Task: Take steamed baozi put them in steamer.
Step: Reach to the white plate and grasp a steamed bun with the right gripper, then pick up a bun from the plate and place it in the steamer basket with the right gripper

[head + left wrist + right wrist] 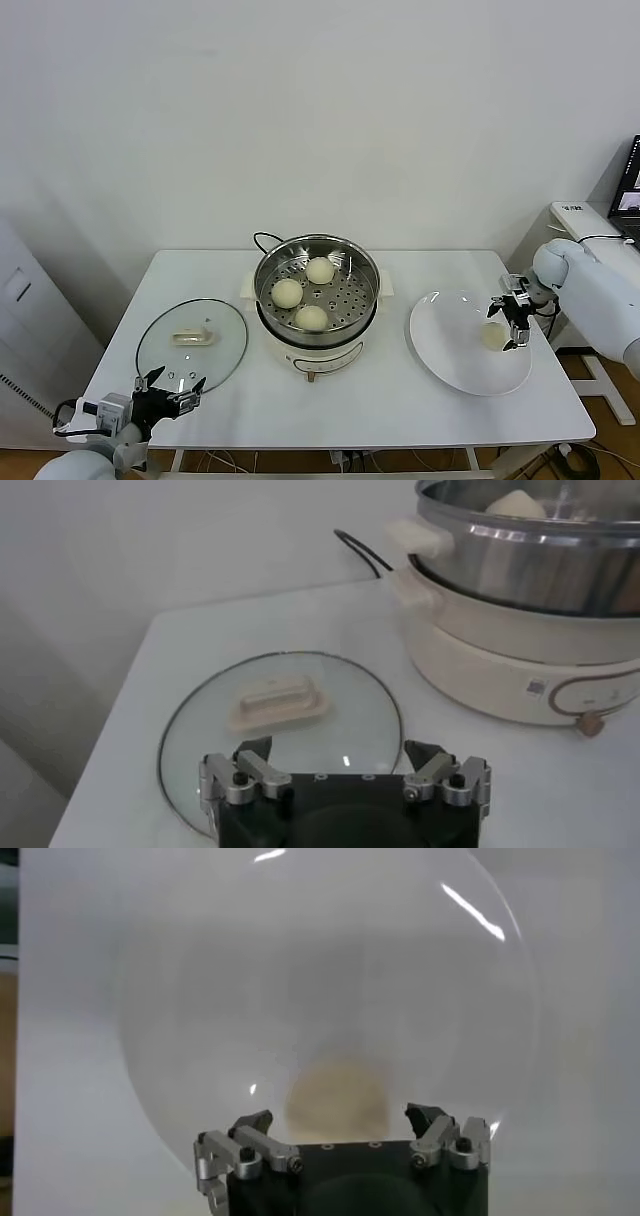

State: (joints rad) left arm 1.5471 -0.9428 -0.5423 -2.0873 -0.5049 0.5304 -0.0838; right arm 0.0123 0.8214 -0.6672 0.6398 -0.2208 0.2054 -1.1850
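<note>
The last baozi (494, 337), right of the plate's (450, 365) centre, is straddled by the spread right gripper (509, 321); an off-centre closure could roll it away.

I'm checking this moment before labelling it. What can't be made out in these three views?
- Last baozi on the plate: right gripper partly covers it in the head view; blurred in the right wrist view, so contact is unclear.
- Steamer: cut off by the left wrist view's edge.
- Left gripper: arm runs off the head view's bottom.

white arm shells, black end effector (505, 318), silvery fingers (240, 1148)
</note>
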